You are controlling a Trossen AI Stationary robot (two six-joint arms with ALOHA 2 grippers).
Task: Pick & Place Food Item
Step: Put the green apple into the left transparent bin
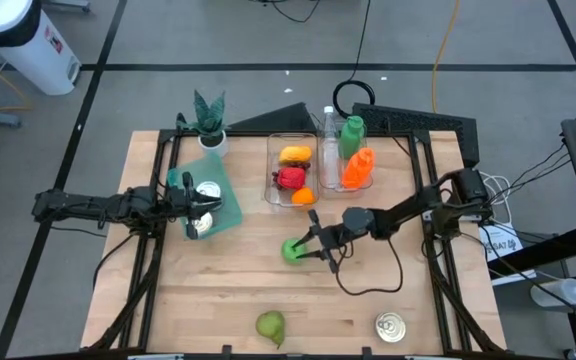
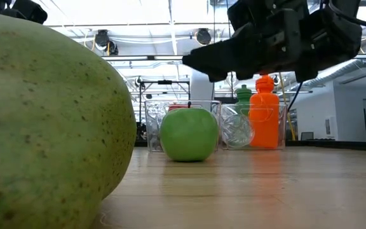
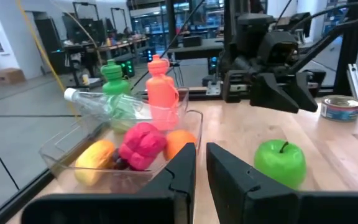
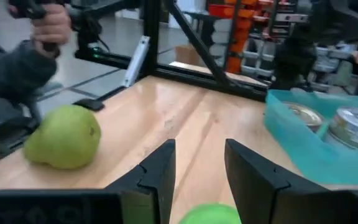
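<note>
A green apple rests on its underside on the wooden table, a little nearer than the clear tray. My right gripper hovers level just above it, open. Its fingers are clear of the fruit, whose top shows below them. My left gripper is shut at the table's left, over the teal bin, holding nothing.
The clear tray holds a yellow, a red and an orange food item; a second clear tray beside it holds bottles. The teal bin holds cans. A pear and a can lie near the front edge. A person's hand shows beyond the table.
</note>
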